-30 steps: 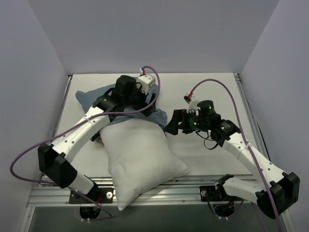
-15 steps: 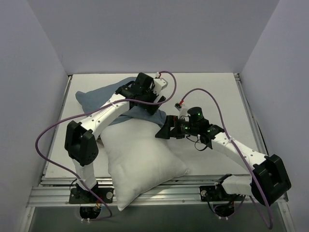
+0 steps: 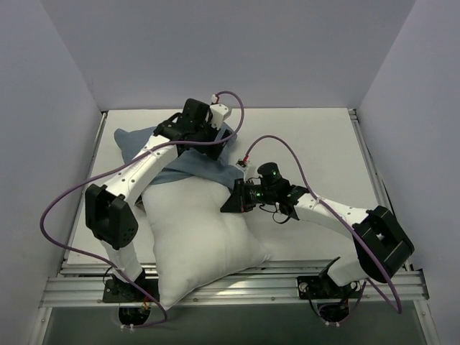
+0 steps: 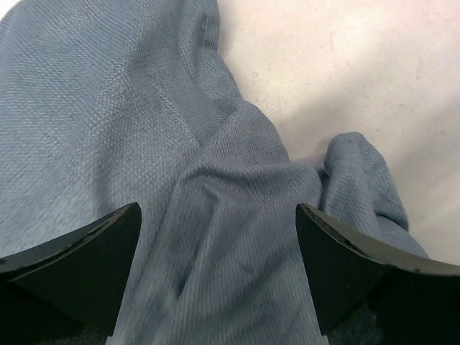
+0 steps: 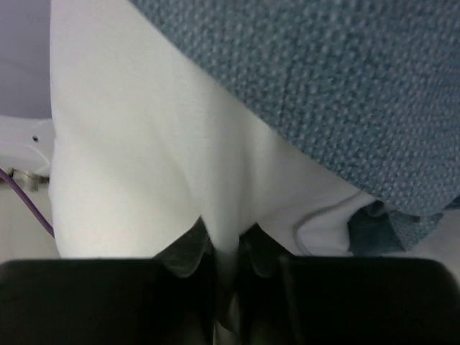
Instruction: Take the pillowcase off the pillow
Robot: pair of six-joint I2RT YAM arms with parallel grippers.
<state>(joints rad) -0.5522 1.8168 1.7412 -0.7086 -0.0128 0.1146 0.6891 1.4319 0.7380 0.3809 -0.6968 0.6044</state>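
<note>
We are looking down on a white table (image 3: 309,136) closed in by pale walls on the left, right and far sides. A large plump white fabric pillow (image 3: 205,237) is lying on the near left half. Its near corner is hanging past the table's near edge, over the metal rail (image 3: 273,282) that carries the arm bases.

A soft blue-grey cloth pillowcase (image 3: 194,162) is bunching over the pillow's far end. One pointed corner of it is reaching toward the table's left edge. Its near hem is lying across the white fabric, and most of the pillow is showing bare below that line.

The left arm is reaching over the pillow to the far side. In the left wrist view, the left end effector (image 4: 218,212) is released, with its two dark fingers spread wide. It is hovering above rumpled folds of the pillowcase, and bare table is showing just past the cloth's edge.

The right end effector (image 5: 228,248) is clenched on a ridge of the pillow's white fabric. It is gripping at the pillow's right edge, just near of the pillowcase hem.

Bare table is showing along the far edge and across the whole right half, right of the pillow. Purple cables (image 3: 65,198) are looping off both arms, the left one out toward the left wall.
</note>
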